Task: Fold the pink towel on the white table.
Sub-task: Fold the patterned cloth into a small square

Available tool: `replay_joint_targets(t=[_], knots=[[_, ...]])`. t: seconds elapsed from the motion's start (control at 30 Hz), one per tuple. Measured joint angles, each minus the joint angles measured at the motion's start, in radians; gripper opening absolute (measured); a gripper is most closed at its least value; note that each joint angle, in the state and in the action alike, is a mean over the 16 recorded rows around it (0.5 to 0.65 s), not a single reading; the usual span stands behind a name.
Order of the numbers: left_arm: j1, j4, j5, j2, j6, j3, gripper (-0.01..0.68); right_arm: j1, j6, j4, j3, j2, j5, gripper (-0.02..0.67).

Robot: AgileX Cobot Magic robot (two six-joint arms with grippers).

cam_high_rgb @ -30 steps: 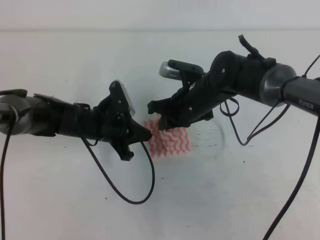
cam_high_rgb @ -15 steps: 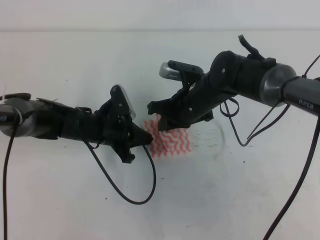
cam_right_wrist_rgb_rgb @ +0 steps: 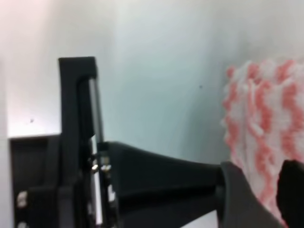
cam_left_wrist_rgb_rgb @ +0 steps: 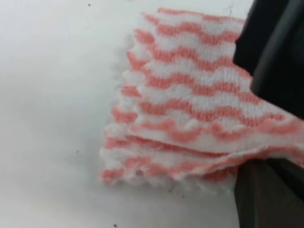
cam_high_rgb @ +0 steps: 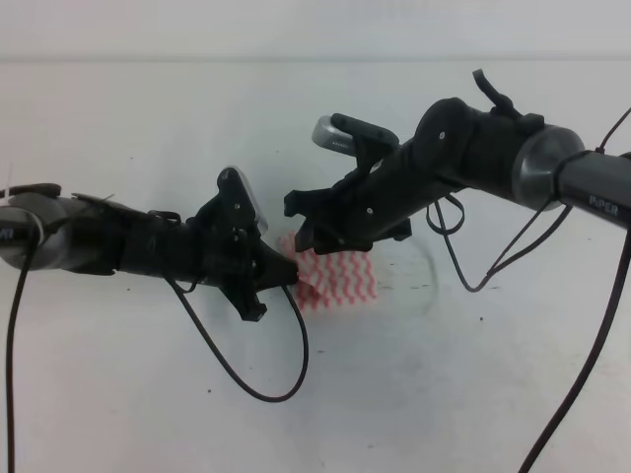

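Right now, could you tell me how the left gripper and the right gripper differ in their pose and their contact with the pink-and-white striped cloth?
The left gripper lies low, level with the pink-and-white striped towel, at its left edge; the right gripper slants down over its upper-left corner. The left wrist view shows the left gripper's fingers closed on the folded layers, whereas the right gripper's grip cannot be told. Both are black and meet at the towel on the white table.

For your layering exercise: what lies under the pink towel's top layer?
Under the pink towel's top layer, more striped layers show at its edge, on the white table. Its left edge is partly hidden by the left claw.
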State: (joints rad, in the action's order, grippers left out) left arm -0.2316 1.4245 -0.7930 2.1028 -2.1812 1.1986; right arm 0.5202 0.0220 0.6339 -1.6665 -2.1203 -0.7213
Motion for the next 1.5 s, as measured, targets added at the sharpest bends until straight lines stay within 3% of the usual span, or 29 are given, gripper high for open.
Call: replay_joint_targets(t=[0.2,0.67,1.2,1.5], knots=[[0.005,0.003,-0.001,-0.015,0.0,0.0,-0.004,-0.012,0.02,0.0,0.0,0.004,-0.018,0.154],[0.059,0.002,0.01,-0.126,0.058,0.0,-0.004,0.0,0.033,-0.043,0.0,-0.018,-0.089,-0.006],[0.065,0.001,-0.001,-0.147,0.105,0.0,-0.004,0.02,0.033,-0.044,0.0,-0.046,-0.145,-0.017],[0.004,0.002,0.032,-0.133,0.141,0.0,-0.004,-0.009,0.029,-0.075,-0.001,-0.012,-0.145,-0.018]])
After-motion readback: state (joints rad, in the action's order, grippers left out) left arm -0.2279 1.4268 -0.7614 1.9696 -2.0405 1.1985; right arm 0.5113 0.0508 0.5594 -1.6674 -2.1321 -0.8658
